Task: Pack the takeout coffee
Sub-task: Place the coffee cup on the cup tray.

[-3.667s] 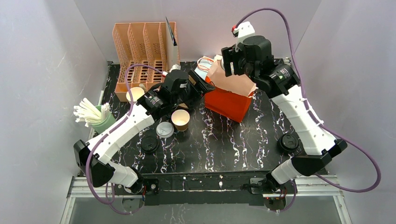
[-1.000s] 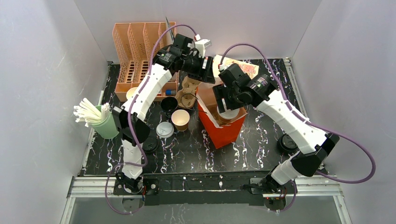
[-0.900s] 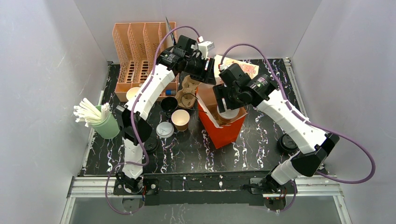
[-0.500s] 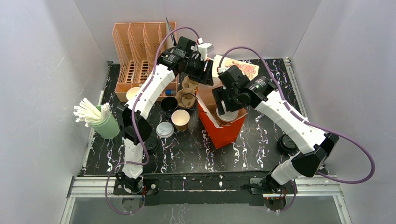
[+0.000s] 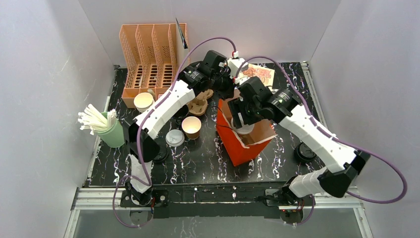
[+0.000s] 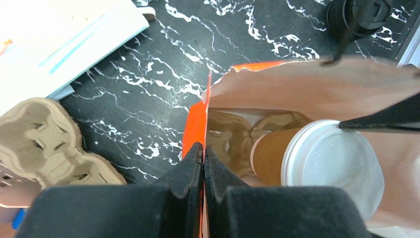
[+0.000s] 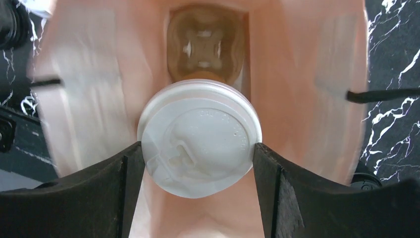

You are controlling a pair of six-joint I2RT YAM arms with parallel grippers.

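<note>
The red paper bag (image 5: 242, 148) stands open on the black marbled desk (image 5: 208, 163), and both arms meet over it. The left hand (image 6: 203, 148) is pinched tight on the bag's rim at its far-left corner, with the orange edge caught between the two black fingers (image 6: 185, 173). The right hand (image 7: 198, 148) reaches down into the bag's mouth with its fingers spread wide, one pressed to each side of the white lid (image 7: 199, 139). So it has the takeout coffee (image 6: 270, 156) gripped by the lid. The brown cup sits inside the bag, leaning a little, above a moulded cup carrier (image 7: 207, 42) that lies on the bag's floor. I cannot tell whether the cup's base has reached the carrier. Just left of the bag, a second carrier (image 5: 200, 105) lies on the desk. An open kraft cup (image 5: 191, 126) and a loose lid (image 5: 174, 137) sit further left of the bag.
</note>
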